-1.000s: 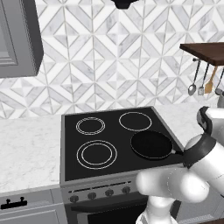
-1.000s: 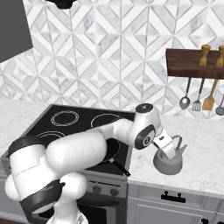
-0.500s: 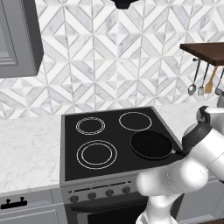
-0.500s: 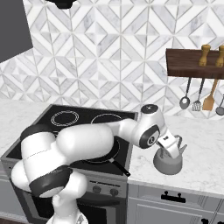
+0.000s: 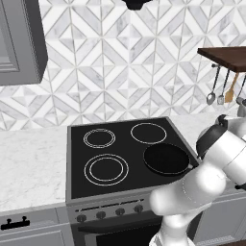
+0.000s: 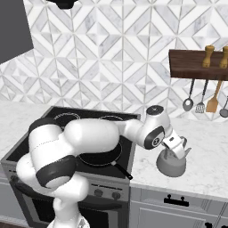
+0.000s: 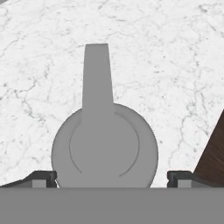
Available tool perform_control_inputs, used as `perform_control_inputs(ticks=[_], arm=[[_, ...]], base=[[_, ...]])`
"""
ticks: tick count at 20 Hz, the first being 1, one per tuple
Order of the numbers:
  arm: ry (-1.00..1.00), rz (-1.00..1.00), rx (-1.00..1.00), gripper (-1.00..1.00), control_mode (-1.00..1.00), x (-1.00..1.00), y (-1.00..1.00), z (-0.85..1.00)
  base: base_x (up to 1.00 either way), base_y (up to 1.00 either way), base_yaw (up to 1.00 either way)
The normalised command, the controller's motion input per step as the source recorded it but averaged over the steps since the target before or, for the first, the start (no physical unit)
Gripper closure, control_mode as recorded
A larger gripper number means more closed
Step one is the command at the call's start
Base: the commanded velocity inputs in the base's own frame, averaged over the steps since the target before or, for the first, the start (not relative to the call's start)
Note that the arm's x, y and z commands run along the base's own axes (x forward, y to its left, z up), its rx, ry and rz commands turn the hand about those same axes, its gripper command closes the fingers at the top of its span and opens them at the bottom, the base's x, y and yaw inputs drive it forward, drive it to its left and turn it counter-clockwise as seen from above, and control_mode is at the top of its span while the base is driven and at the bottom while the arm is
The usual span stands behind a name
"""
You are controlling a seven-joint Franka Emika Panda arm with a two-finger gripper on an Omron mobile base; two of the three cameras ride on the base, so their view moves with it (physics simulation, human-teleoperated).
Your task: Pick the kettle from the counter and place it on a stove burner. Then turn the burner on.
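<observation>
gripper (image 7: 112, 177): jaws spread, above kettle (image 7: 105, 144) | kettle: on counter (image 7: 166, 65), spout at 12 o'clock

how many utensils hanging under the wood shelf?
4 in the right base view, in a row below the wooden shelf: ladle, slotted spatula, orange spatula, and one more cut off by the frame edge. More may hang beyond it.
</observation>
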Motion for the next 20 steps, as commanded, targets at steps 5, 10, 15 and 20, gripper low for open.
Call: perform_control_inputs(ticks=[5,10,15,20], arm=[[0.00,0.00,0.00,1.00,-1.00,0.04,-0.02,-0.11],[0.00,0.00,0.00,1.00,-1.00,0.00,0.00,-0.05],[0.00,0.00,0.00,1.00,-1.00,-0.02,0.00,0.00],[-0.21,0.00,-0.02,1.00,-1.00,-0.35,0.00,0.28]], base=[[0.00,0.00,0.00],[0.00,0.00,0.00],[0.00,0.00,0.00],[0.00,0.00,0.00]])
